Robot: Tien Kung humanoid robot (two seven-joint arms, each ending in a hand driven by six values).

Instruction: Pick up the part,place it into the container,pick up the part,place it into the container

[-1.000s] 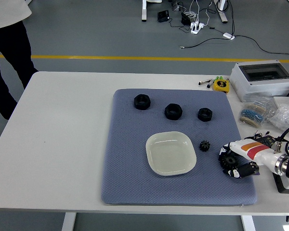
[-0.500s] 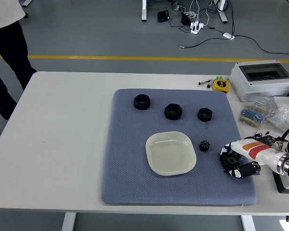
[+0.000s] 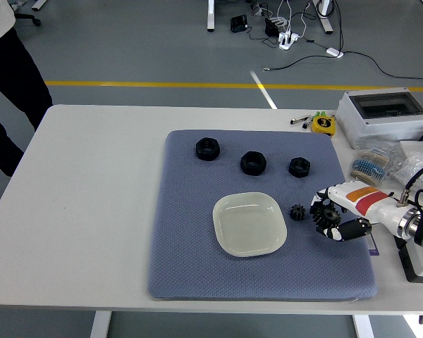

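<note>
Head view: the right hand (image 3: 336, 220) has moved toward 11 o'clock since the earlier frame, its fingers curled around a black gear (image 3: 330, 216). It now sits just at 3 o'clock of a small gear (image 3: 298, 212) lying on the blue mat (image 3: 197, 267), beside the empty white container (image 3: 249, 224). Three black nuts (image 3: 253, 163) are unmoved at 12 o'clock.

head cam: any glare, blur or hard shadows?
Head view: sharp overall, light even and soft. White streak of glare on the floor behind the table. The dish has a mild sheen, not blown out. Black gears lose surface detail against the mat. Right robot hand slightly soft.
</note>
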